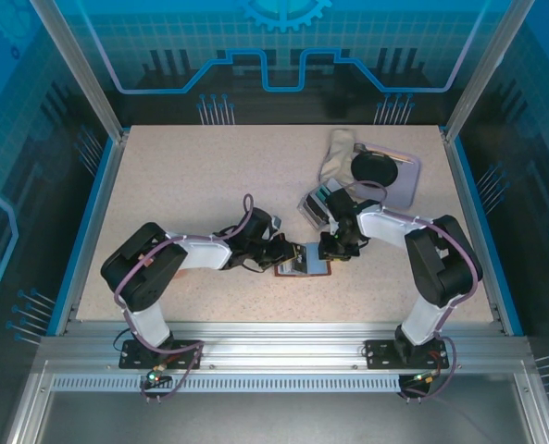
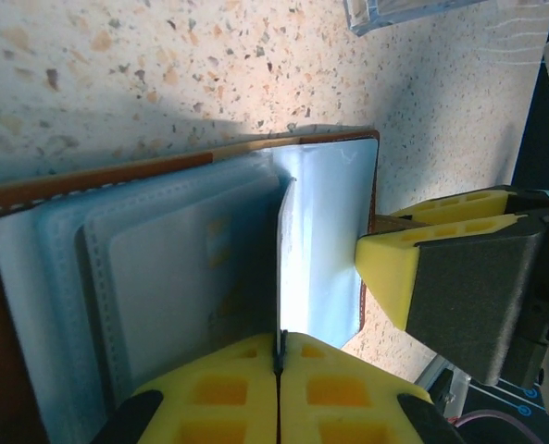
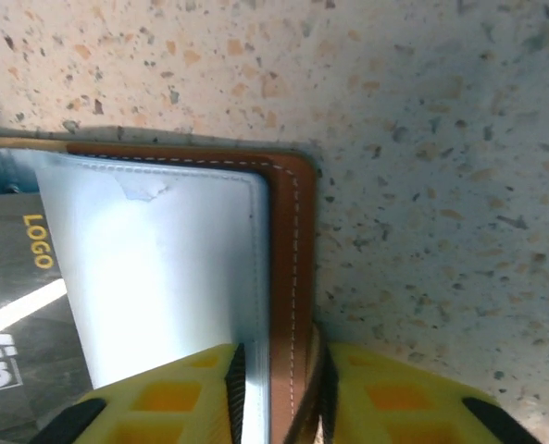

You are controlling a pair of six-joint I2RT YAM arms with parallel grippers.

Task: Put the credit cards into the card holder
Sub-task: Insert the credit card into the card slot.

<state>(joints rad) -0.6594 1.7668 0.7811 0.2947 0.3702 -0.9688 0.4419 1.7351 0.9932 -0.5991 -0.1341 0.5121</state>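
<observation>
The brown card holder lies open on the table between the two arms, its pale pockets facing up. My left gripper is shut on a thin credit card, seen edge-on and standing upright over the pockets. My right gripper is part open around the card holder's brown stitched right edge; its yellow fingers show at the holder's right side in the left wrist view. A dark card face printed "LOGO" shows at the left of the right wrist view. From above, the left gripper and right gripper flank the holder.
A purple-grey tray at the back right holds a black round disc, with a pale crumpled thing beside it. A small clear box sits just behind the right gripper; its corner shows in the left wrist view.
</observation>
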